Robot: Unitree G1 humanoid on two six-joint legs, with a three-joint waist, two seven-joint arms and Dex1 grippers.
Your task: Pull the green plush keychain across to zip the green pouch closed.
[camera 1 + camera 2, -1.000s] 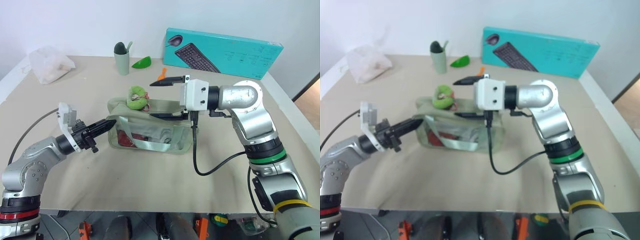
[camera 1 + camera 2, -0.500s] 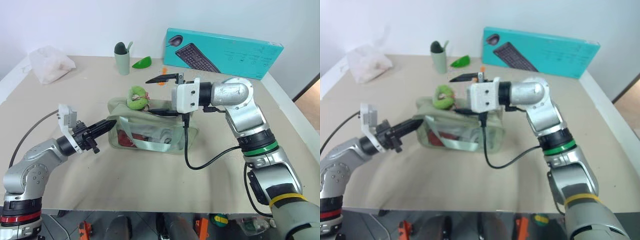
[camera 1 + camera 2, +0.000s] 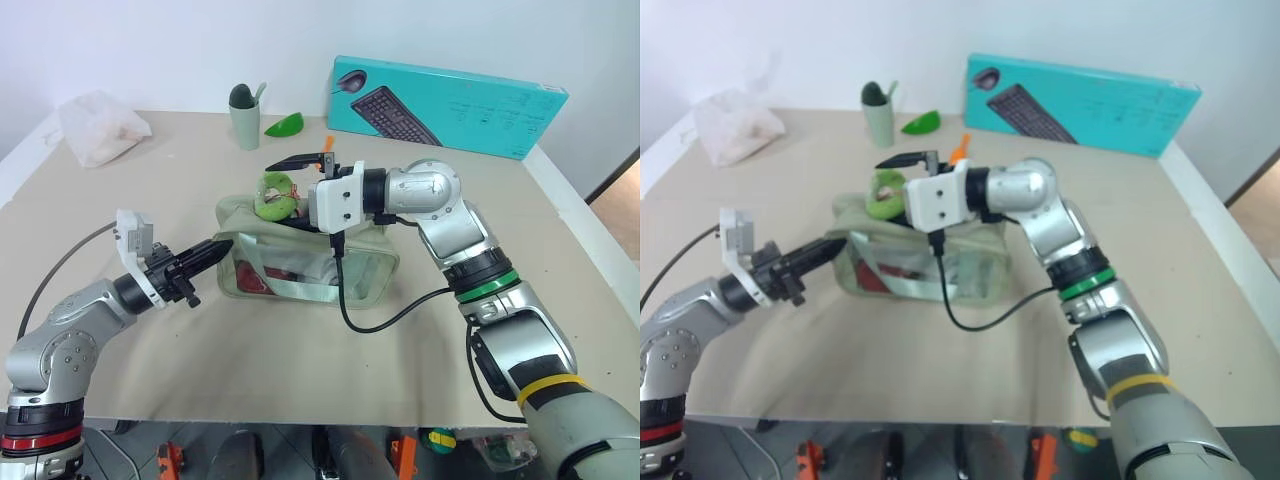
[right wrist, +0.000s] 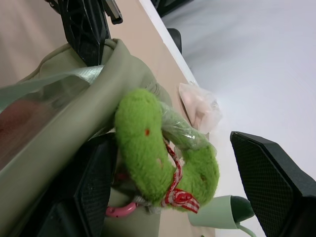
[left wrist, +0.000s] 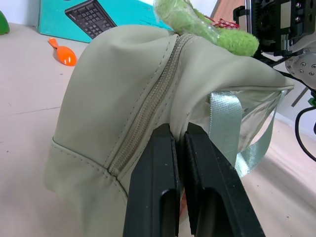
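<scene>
The green pouch point(image 3: 310, 270) lies on its side in the middle of the table, clear panel toward me. My left gripper point(image 3: 213, 251) is shut on the fabric at its left end, beside the strap point(image 5: 222, 118) and the zipper point(image 5: 148, 118). The green plush keychain point(image 3: 272, 196), fuzzy with a red checked ribbon and a pink clip, rests on top of the pouch near that end. My right gripper point(image 3: 278, 197) reaches in from the right and stands open, one finger point(image 4: 94, 192) on each side of the plush point(image 4: 143, 143), not closed on it.
A teal keyboard box point(image 3: 450, 100) leans at the back right. A pale green cup point(image 3: 243, 122), a glossy green leaf piece point(image 3: 285, 125) and an orange spoon point(image 3: 323, 150) sit behind the pouch. A white plastic bag point(image 3: 98, 127) lies at the back left.
My right gripper has moved left along the top of the pouch and now straddles the plush keychain. The left gripper and the pouch have stayed put.
</scene>
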